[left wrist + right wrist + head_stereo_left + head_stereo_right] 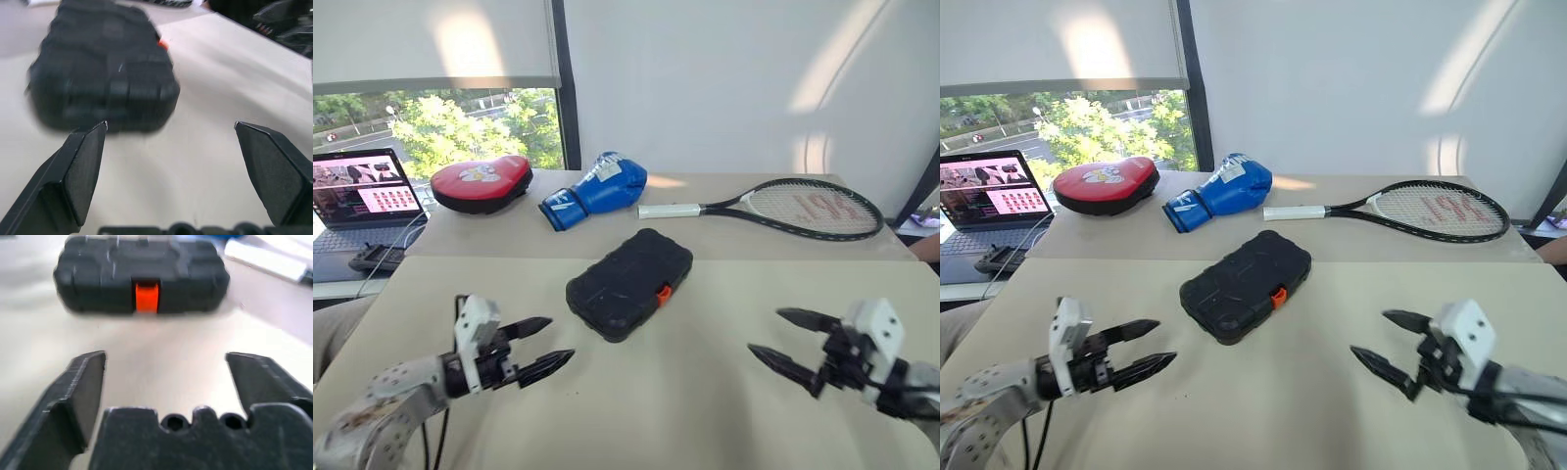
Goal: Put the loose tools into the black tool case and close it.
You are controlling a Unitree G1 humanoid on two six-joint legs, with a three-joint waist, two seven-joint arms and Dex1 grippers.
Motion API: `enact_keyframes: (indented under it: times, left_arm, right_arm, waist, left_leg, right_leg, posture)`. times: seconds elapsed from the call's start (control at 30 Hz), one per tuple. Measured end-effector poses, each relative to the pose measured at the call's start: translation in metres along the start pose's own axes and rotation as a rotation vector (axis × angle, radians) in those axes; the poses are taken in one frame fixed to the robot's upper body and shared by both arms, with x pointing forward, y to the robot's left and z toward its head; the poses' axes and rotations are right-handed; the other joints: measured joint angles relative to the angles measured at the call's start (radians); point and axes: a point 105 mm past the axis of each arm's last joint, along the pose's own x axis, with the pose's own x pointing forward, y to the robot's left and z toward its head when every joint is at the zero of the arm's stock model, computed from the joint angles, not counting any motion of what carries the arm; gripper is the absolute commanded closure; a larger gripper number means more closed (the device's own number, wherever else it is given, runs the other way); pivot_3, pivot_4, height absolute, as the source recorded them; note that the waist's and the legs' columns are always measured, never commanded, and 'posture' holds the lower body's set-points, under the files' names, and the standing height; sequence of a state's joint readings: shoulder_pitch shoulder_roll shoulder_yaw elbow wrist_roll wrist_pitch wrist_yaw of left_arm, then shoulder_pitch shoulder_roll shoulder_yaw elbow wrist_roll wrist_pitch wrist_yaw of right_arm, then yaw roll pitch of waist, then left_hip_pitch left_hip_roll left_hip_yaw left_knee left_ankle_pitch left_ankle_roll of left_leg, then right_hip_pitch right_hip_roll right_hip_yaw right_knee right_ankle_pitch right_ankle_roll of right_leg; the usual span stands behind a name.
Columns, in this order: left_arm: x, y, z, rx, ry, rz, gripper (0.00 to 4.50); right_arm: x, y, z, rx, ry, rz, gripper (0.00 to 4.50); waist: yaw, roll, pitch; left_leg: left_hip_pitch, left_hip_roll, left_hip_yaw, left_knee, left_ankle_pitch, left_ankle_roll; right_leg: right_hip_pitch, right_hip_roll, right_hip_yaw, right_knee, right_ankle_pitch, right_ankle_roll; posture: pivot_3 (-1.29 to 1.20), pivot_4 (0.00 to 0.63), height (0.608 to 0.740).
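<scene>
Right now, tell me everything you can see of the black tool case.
The black tool case is a rounded-rectangle shell that looks like textured plastic, with moulded ribs along its sides. It is shut, and an orange latch sits at the middle of one long edge. It lies flat on the beige table, turned at an angle, in front of the blue boxing glove. Nothing touches it but the table; both end effectors are off it.

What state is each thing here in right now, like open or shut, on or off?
Black plastic tool case with orange latch: shut, lying flat on the table, touched by neither gripper.
Left gripper with two black fingers: open, empty.
Right gripper with two black fingers: open, empty.
Grey laptop: lid up, screen on.
</scene>
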State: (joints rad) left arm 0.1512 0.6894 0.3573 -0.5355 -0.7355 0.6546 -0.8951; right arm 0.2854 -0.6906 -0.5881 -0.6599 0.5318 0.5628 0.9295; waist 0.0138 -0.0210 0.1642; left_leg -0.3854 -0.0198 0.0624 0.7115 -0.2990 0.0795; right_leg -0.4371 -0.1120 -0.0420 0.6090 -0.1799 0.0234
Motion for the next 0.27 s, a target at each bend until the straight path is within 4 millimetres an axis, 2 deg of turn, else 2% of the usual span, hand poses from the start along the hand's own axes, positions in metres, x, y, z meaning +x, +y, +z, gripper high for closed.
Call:
enact_keyframes:
  times: [0.1,0.17,0.27]
  left_arm:
    - [-0.008,0.003,-0.002,0.011,0.01,0.038,0.0]
    - [-0.015,0.004,-0.012,0.014,0.049,0.064,0.0]
    - [-0.016,0.004,-0.016,0.006,0.068,0.062,0.0]
  right_arm:
    - [-0.01,0.002,0.0,-0.015,0.01,-0.013,0.03]
    - [-0.015,0.007,-0.001,-0.001,0.016,0.001,0.03]
    - [-0.016,0.01,-0.003,-0.002,0.019,0.002,0.03]
  waist:
    - [0.001,0.0,0.0]
    - [0.0,0.0,0.0]
    - [0.001,0.0,0.0]
  left_leg:
    - [0.002,0.0,0.001,0.0,0.0,0.0]
    - [0.002,0.001,0.001,0.0,0.0,0.0]
    - [0.002,0.001,0.001,0.0,0.0,0.0]
  right_leg:
    - [0.001,0.002,-0.001,0.001,-0.002,0.0]
    - [0.001,0.001,0.0,0.001,-0.003,-0.001]
    - [0.0,0.002,0.0,0.001,-0.003,-0.001]
  posture:
    - [0.0,0.15,0.74]
    - [0.0,0.15,0.74]
    - [0.0,0.15,0.74]
